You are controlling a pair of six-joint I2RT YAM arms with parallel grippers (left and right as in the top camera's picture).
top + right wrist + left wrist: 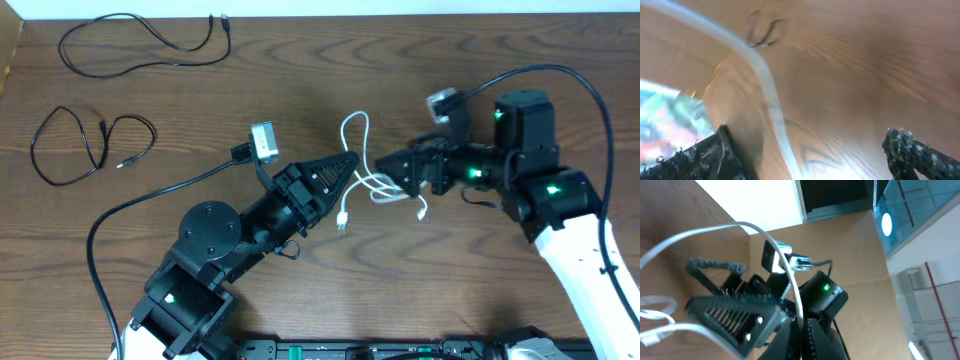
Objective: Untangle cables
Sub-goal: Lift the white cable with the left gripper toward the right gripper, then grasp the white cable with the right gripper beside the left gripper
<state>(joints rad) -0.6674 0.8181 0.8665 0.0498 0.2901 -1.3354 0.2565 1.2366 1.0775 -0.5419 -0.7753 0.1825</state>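
The white cable [380, 190] hangs in loose loops above mid-table. My left gripper [347, 160] is shut on one strand of it; in the left wrist view the white cable [790, 275] runs up from the closed jaws [800, 330]. From the right, my right gripper [388, 176] reaches into the loops and is wide open. In its own view the blurred white cable [765, 95] passes between its spread fingers [715, 160]. Two black cables lie apart on the left, one at the far edge [150, 40] and one nearer [90, 145].
The wooden table [300, 70] reaches a pale wall strip at the back. The left arm's thick black lead [130, 205] curves across the near left. The right arm [822, 295] fills the middle of the left wrist view.
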